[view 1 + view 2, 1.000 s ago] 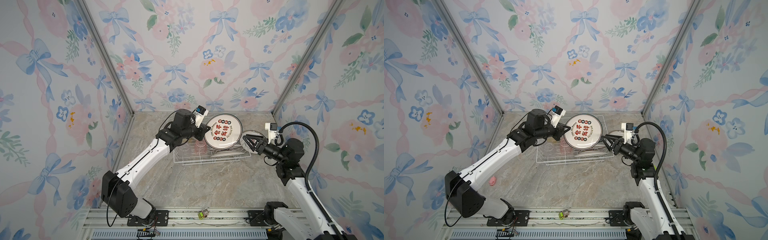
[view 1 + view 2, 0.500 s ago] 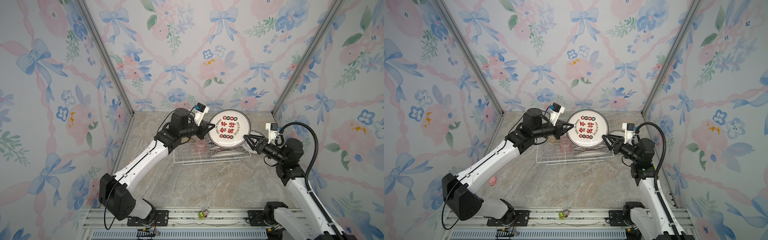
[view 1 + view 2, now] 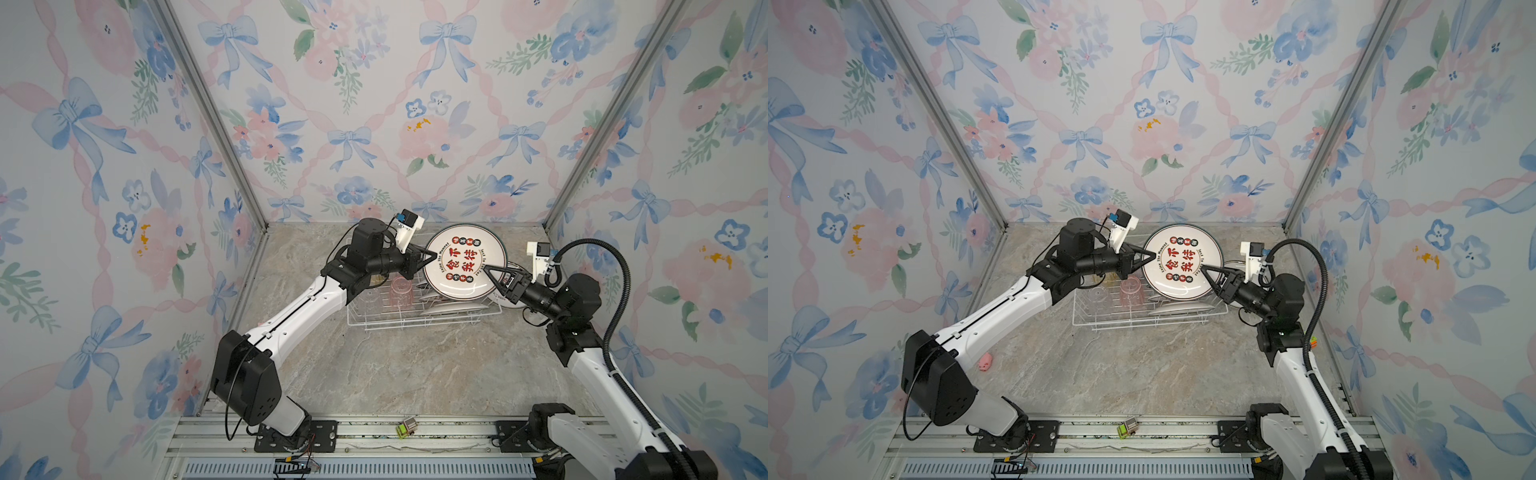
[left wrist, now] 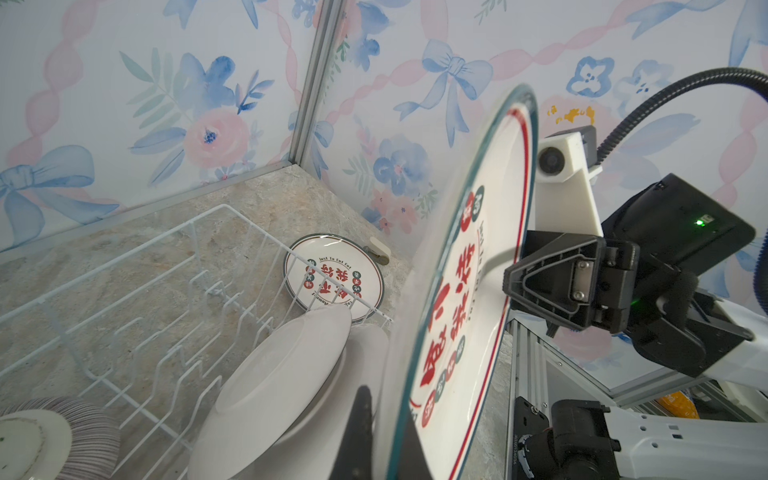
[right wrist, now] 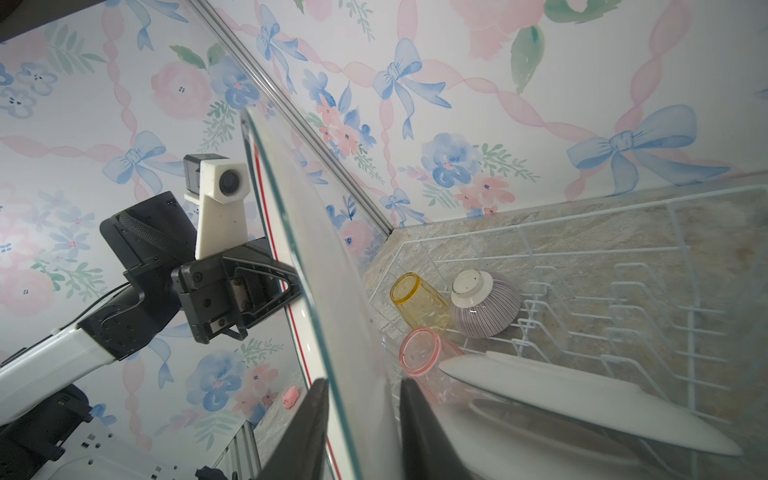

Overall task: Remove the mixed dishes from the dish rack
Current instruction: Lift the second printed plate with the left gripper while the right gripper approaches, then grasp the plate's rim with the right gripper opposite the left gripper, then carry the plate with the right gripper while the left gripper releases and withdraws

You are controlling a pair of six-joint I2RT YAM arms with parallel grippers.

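Observation:
A white plate (image 3: 465,266) (image 3: 1181,268) with red lettering hangs upright over the dish rack (image 3: 415,325) (image 3: 1142,323). My left gripper (image 3: 434,255) (image 4: 382,415) is shut on its left rim. My right gripper (image 3: 486,269) (image 5: 361,399) is open, one finger on each side of the plate's (image 5: 324,291) right rim. Inside the rack (image 5: 582,249) are a pink tumbler (image 5: 419,351), a yellow tumbler (image 5: 417,301), a ribbed purplish bowl (image 5: 484,305) upside down, and three plates (image 4: 282,374) lying tilted. Another lettered plate (image 4: 332,274) lies on the table beside the rack.
A pink pig toy (image 3: 985,362) sits on the table at the left. A small green toy (image 3: 405,428) lies on the front rail. A small beige object (image 4: 378,251) is by the right wall. Flowered walls close in on three sides.
My left gripper has carried the plate to the right. My right gripper has come in over the plate's right rim and its jaws have narrowed.

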